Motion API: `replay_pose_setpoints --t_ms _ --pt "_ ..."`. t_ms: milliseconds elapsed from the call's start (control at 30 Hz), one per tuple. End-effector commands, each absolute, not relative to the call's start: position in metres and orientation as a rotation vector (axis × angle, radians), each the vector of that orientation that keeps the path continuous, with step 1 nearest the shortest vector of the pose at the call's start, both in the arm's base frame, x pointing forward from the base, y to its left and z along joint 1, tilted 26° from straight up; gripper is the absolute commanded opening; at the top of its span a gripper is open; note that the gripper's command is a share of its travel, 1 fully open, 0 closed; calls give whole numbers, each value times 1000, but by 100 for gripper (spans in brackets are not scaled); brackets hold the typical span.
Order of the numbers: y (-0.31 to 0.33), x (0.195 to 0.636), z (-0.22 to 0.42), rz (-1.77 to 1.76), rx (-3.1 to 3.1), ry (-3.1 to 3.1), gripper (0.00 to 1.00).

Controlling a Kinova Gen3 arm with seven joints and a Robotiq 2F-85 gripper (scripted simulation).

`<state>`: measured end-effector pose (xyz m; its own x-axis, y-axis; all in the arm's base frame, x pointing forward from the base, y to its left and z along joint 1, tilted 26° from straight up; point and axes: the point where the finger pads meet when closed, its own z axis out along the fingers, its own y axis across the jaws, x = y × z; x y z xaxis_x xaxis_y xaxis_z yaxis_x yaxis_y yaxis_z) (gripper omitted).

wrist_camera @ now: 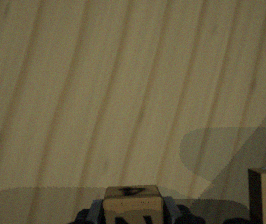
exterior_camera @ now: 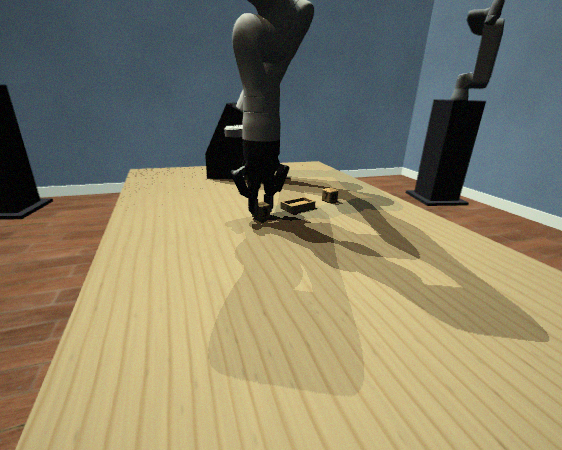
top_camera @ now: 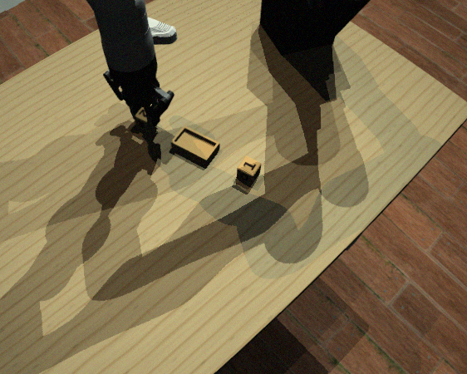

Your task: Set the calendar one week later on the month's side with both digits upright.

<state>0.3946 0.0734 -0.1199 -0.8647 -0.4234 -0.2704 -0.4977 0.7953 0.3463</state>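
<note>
The Robotiq 2F-85 gripper (top_camera: 146, 129) (exterior_camera: 261, 206) (wrist_camera: 133, 214) points down at the wooden table (top_camera: 200, 266) (exterior_camera: 191, 310) (wrist_camera: 59, 90), its fingers closed in on a wooden number cube (top_camera: 141, 115) (exterior_camera: 262, 212) (wrist_camera: 133, 204). In the wrist view the pads stand against two opposite sides of that cube, so the hand is grasping it. The top view shows a 2 on its upper face, partly hidden by a finger; in the wrist view the same digit lies sideways at the lower edge, cut off by the frame, and another dark marking on the adjoining face is too foreshortened to read. Whether the cube touches the table or hangs just above it, I cannot tell.

The small rectangular wooden tray (top_camera: 194, 146) (exterior_camera: 298, 205) (wrist_camera: 265, 200) sits flat on the table near the gripper – outside its fingers, with neither cube in it. In the wrist view only a part of it shows, at the lower right.

The second wooden number cube (top_camera: 248, 169) (exterior_camera: 330, 195) rests on the table beyond the tray, apart from it and from the gripper – a 1 on its upper face, a further dark marking on a shaded side, too dim to read
</note>
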Motion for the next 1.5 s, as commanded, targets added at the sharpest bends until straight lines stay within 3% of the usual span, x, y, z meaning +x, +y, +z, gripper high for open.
replay_pose_setpoints --t_ms 0,1067,1467 --pt "73 395 -120 614 -725 2804 26" --pt "72 395 -119 614 -725 2804 26" --pt "59 393 -91 614 -725 2804 26"
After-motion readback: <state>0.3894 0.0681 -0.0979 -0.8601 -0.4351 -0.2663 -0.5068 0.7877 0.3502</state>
